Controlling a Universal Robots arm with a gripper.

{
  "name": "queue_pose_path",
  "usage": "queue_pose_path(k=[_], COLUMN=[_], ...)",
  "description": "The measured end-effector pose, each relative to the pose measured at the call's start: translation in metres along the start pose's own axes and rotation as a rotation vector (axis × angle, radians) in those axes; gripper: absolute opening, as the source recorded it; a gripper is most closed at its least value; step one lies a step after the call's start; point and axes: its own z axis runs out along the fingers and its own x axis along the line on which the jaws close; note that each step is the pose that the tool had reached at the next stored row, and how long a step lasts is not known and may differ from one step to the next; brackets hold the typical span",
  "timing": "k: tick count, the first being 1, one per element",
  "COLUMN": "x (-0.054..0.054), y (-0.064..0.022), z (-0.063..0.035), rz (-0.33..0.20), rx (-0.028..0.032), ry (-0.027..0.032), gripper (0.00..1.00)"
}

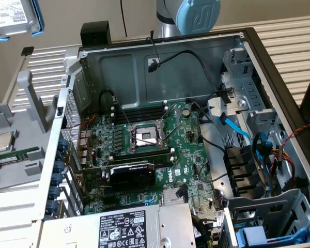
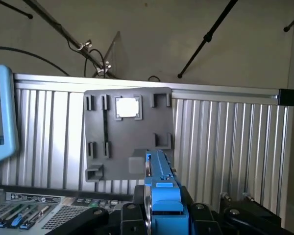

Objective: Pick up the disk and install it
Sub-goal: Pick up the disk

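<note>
While the open computer case (image 1: 134, 67) lay on the tabletop (image 1: 294, 46) holding a Dell-marked motherboard (image 1: 183, 170) and a second blue carrier (image 1: 256, 237), the disk (image 1: 13, 18), its label reading Toshiba, hung at the exterior view's upper left, jaws clamped on its blue frame (image 2: 161, 196); a silver chip (image 2: 127, 107) sat in the grey tray (image 2: 98, 147).

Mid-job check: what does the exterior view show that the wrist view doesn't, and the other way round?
Exterior view: the motherboard and another blue-framed drive at the exterior view's lower right. Wrist view: the disk edge-on, clamped in the end effector. Both: the gray fixture with the processor chip.
</note>
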Motion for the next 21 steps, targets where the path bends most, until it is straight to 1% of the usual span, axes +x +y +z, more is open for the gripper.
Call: queue_pose_path(k=[6, 15, 17, 21], x=[0.003, 0.006, 0.008, 0.016], y=[-0.0271, -0.0639, -0.0722, -0.0875], z=[-0.0073, -0.028, -0.0307, -0.0361], rz=[0.0, 0.0, 0.0, 0.0], rx=[0.0, 0.0001, 0.0, -0.0005], ry=[-0.0001, -0.0001, -0.0001, -0.0002], gripper=[0.37, 0.37, 0.37, 0.37])
